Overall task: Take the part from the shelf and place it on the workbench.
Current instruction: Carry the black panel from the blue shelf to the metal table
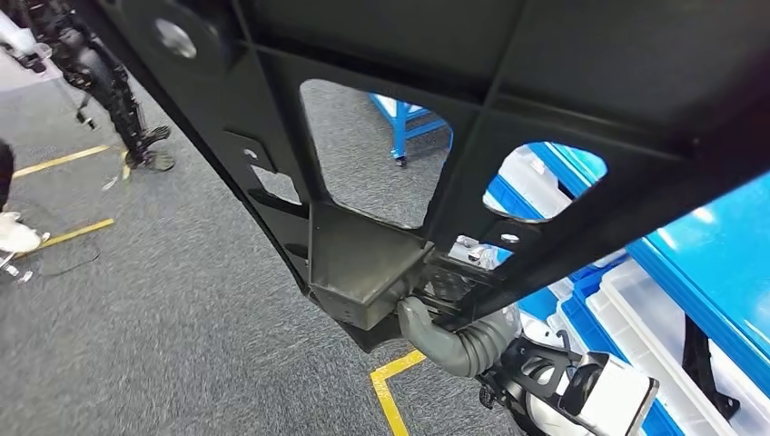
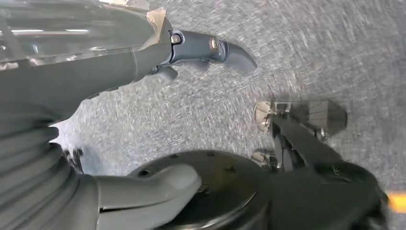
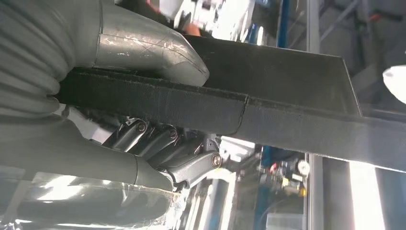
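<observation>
The part [image 1: 508, 82] is a large black metal frame with cut-out openings and a box-shaped pocket. It is lifted close in front of the head view and covers most of it. My right hand [image 1: 440, 322] grips its lower edge from underneath. In the right wrist view the thumb [image 3: 143, 48] lies on one face of the part's [image 3: 287, 115] padded edge and the dark fingers [image 3: 158, 141] curl against the other. My left hand [image 2: 95, 67] hangs over the grey carpet, fingers apart, holding nothing.
Blue shelving [image 1: 708, 245] with white bins [image 1: 654, 318] stands at the right. A blue wheeled frame [image 1: 404, 123] shows through the part's opening. Yellow floor tape [image 1: 390, 381] runs below. Another robot's legs [image 1: 100, 73] and a person's shoe [image 1: 14, 236] are at the left.
</observation>
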